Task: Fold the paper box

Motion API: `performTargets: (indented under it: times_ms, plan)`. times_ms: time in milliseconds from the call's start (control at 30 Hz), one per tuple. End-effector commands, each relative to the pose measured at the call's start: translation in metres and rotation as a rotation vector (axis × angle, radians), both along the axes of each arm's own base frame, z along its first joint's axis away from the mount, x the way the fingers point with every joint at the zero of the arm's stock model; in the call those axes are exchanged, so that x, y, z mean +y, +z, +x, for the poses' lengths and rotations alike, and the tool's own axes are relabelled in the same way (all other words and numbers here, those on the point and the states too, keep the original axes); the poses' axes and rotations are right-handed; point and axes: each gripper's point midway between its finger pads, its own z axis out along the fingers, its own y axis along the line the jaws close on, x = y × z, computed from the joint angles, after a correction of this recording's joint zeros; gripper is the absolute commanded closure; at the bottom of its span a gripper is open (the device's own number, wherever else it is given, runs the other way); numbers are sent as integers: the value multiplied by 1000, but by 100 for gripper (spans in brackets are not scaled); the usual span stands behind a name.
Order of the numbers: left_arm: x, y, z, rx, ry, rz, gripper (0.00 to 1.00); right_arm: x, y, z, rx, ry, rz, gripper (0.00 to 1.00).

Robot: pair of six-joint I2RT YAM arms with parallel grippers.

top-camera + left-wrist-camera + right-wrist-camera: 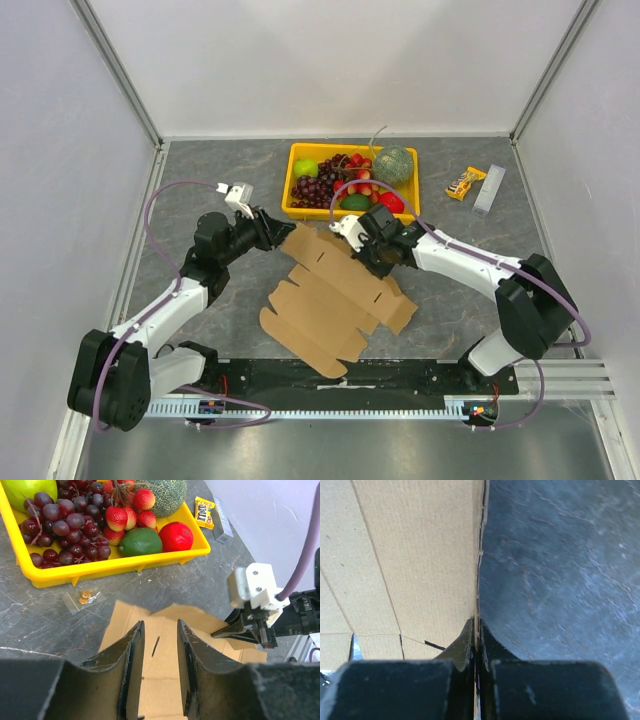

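A grey marbled worktop [190, 170] seen from above, with two robot arms reaching in from the near edge. The paper box [330, 300], an unprinted brown cardboard sheet with rounded flaps, lies mostly flat in the middle of the worktop between the arms, just near of a yellow tray [100, 567]. The left tool [160, 622] sits at the sheet's far left corner with its two dark fingers parted and released; cardboard shows through the gap between them, and they clamp nothing. The right tool [476, 622] is at the sheet's far right edge, clenched on the paper box: its fingertips are pressed together with the thin cardboard edge running between them, cardboard on one side and bare worktop on the other. The tray stands at the far centre and holds dark grapes [60, 527], strawberries [127, 515], a lime [141, 541], a red fruit [176, 536], a green apple [306, 168] and a netted melon [393, 165]. A small clear packet [86, 597] lies on the worktop between the tray and the cardboard. A yellow candy packet [465, 183] and a grey bar [489, 188] lie side by side at the far right.
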Motion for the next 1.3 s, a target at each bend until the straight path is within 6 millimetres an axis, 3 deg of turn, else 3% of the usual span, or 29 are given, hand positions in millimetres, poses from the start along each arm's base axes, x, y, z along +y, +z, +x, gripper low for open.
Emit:
performTargets:
  times_ms: [0, 233, 500, 1267]
  plan:
    - [-6, 9, -5, -37, -47, -35, 62, 23, -3, -5, 18, 98, 30, 98]
    - [-17, -1, -5, -25, -97, -51, 63, 37, -4, -14, 46, 147, 58, 92]
    - [-29, -11, -6, -4, -129, -40, 65, 41, 0, -16, 22, 145, 113, 78]
    - [-25, -23, -12, 18, -121, -26, 65, 40, -14, -5, -71, 83, 154, 68]
